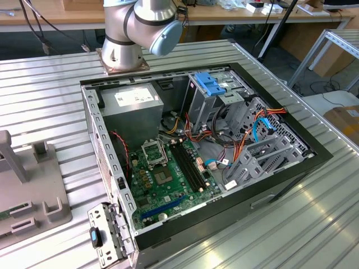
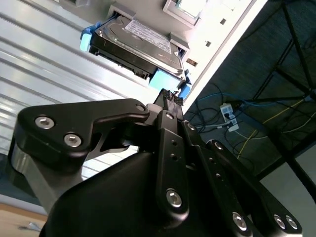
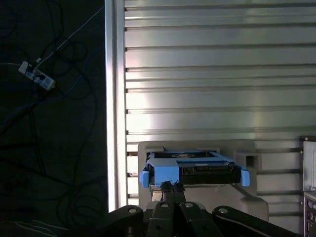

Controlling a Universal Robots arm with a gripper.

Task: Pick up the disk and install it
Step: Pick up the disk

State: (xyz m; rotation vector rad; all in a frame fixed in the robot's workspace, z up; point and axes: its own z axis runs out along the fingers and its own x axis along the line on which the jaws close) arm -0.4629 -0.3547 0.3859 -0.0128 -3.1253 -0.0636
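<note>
The disk (image 3: 197,168) is a silver-grey drive in a bright blue carrier frame, lying in a grey holder (image 3: 148,148) on the ribbed metal table. In the second wrist view the disk (image 2: 138,42) shows its white label. In both wrist views my gripper (image 2: 170,95) has its black fingers drawn together with nothing between them. In the first wrist view the gripper (image 3: 170,186) tips sit well above the blue frame. They do not touch it.
An open computer case (image 1: 314,162) lies on the table, with a motherboard (image 1: 168,174), a power supply (image 1: 132,103) and a drive cage with a blue tab (image 1: 210,84). The arm's base (image 1: 134,33) stands behind it. The table edge (image 3: 114,98) runs beside the holder, cables below.
</note>
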